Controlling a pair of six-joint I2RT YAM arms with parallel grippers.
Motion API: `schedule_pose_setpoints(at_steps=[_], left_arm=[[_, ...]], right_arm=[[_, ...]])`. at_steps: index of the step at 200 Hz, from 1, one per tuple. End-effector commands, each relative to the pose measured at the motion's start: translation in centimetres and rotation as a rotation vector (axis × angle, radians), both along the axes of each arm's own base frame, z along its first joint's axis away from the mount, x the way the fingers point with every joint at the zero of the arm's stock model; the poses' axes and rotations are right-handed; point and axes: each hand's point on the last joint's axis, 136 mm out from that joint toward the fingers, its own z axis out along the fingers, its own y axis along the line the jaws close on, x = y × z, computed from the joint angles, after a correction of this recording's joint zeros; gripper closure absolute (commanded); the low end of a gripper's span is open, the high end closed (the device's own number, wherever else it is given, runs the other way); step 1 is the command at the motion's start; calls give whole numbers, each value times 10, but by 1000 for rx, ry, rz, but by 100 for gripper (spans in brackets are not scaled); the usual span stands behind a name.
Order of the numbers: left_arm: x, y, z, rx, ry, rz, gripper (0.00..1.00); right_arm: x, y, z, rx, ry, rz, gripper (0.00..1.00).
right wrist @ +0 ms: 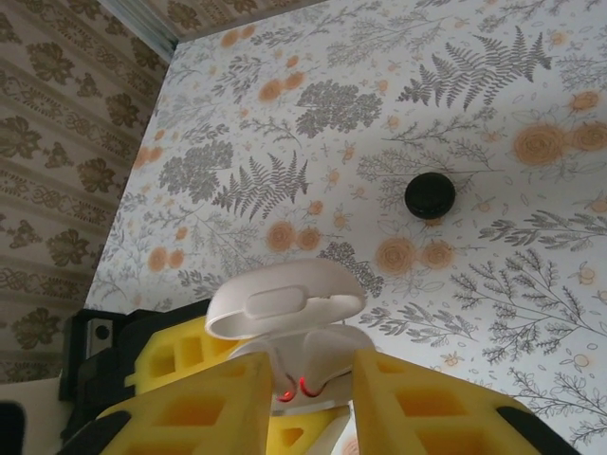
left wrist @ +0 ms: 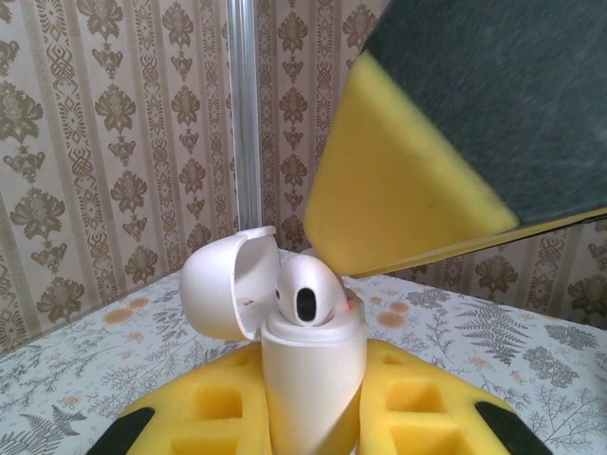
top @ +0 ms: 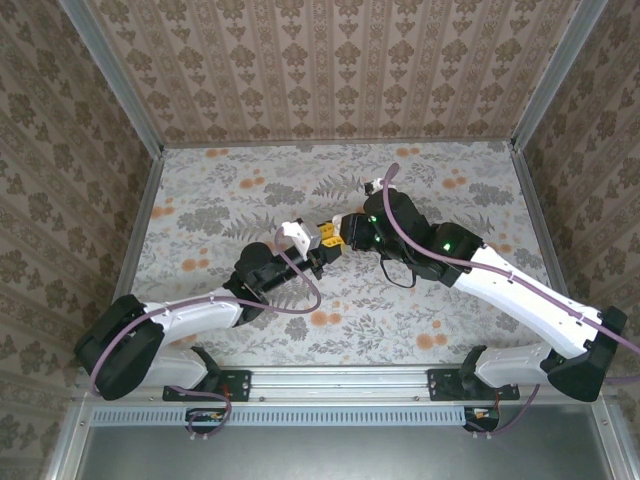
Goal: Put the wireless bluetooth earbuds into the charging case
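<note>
The charging case [left wrist: 313, 379] here is a white capsule with its lid [left wrist: 223, 284] flipped open, held upright above the table. My left gripper [left wrist: 313, 403] is shut on its body. A white earbud [left wrist: 305, 294] with a dark oval sits in the case's mouth. In the right wrist view two white earbuds [right wrist: 322, 355] stand side by side in the case [right wrist: 285, 299], each glowing red at its tip. My right gripper [right wrist: 313, 379] is open, its yellow fingers [right wrist: 209, 398] straddling both buds. From above, the case [top: 294, 236] sits between the left gripper [top: 310, 255] and the right gripper [top: 332, 236].
A small black round puck [right wrist: 430, 195] lies on the floral table surface beyond the case. Patterned walls and metal posts [left wrist: 245, 114] enclose the table [top: 250, 190]. The two arms meet near the table's middle.
</note>
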Motion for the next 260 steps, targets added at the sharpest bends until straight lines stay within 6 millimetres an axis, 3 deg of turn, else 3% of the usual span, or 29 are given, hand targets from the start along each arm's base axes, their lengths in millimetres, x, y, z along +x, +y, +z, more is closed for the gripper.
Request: schedule_pose_setpoints(at_steps=[1, 40, 84, 124, 148, 183, 211, 260], left_arm=[[-2, -4, 23, -61, -30, -14, 100], [-2, -3, 24, -65, -28, -15, 100], [-8, 2, 23, -54, -41, -27, 100], [-29, 8, 36, -64, -40, -202, 100], [-42, 12, 44, -71, -38, -292, 100], [-56, 14, 49, -50, -43, -368, 100], [-60, 12, 52, -41, -38, -405, 100], [-58, 8, 51, -42, -7, -420, 100]], right_arm=[[-8, 5, 22, 32, -31, 42, 69], [-8, -7, 39, 6, -77, 21, 68], [-8, -35, 66, -35, -150, -2, 63], [0, -47, 58, 106, -27, 58, 63], [4, -41, 48, 221, 66, 125, 67], [3, -13, 35, 336, 180, 260, 72], [0, 4, 22, 396, 265, 323, 76], [-5, 19, 21, 488, 277, 382, 80]])
